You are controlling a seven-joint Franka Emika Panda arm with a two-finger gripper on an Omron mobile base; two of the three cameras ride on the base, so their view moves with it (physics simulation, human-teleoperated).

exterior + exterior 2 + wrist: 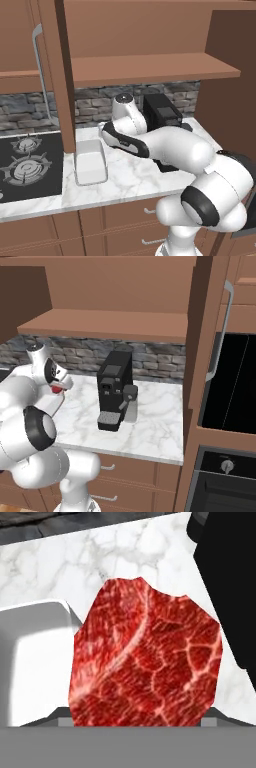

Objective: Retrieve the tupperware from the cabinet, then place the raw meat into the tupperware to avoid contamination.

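Raw meat (145, 662), marbled dark red, sits closest to the hand camera, rising from between the finger tips at the bottom edge. The gripper (140, 719) has its jaws spread wide against the two sides of the lump, and it appears to hold the meat. In the right base view a small red patch of it (58, 389) shows beside the white wrist.

Just left of the meat in the hand view lies the tupperware (35, 657), its rounded near corner and right rim close beside the lump's left edge. From the left base view the tub (90, 161) rests flat on the marble counter (130, 175), its left side near the edge of the open cabinet door (62, 75), with the stovetop (27, 165) beyond that. Bare marble stretches in front of the tub toward the counter's front edge.

On the other side stands the black coffee machine (114, 388), its dark body along the right edge of the hand view (230, 587). The meat hangs between tub and machine. Overhead, the cabinet (150, 67) shelf juts out above the counter.
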